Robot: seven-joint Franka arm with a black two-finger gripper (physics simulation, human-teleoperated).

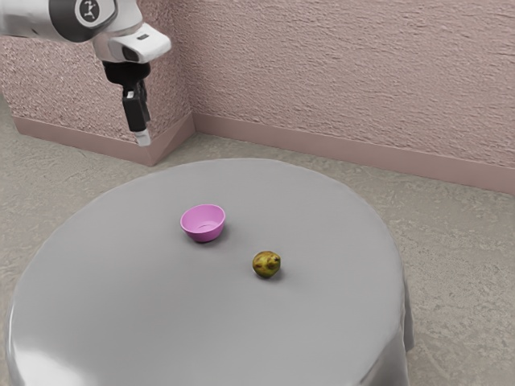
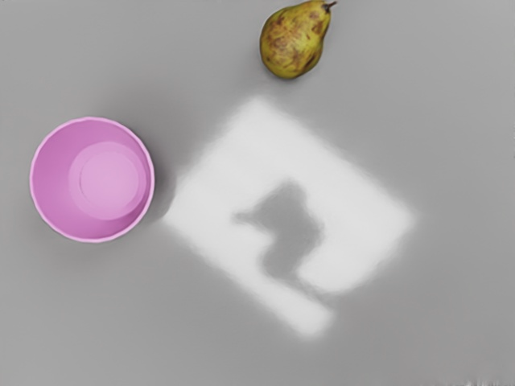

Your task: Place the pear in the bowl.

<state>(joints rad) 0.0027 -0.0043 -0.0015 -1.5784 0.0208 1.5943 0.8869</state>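
On the tabletop (image 1: pixel 145 314), the pear (image 1: pixel 266 264) lies apart from the upright bowl (image 1: pixel 203 223), leaving you grasping room; your raised claw (image 1: pixel 143 138) holds nothing, its opening impossible to tell.

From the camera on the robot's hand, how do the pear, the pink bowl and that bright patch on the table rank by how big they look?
1. Bright patch, even with the shadow in it
2. Pink bowl
3. Pear
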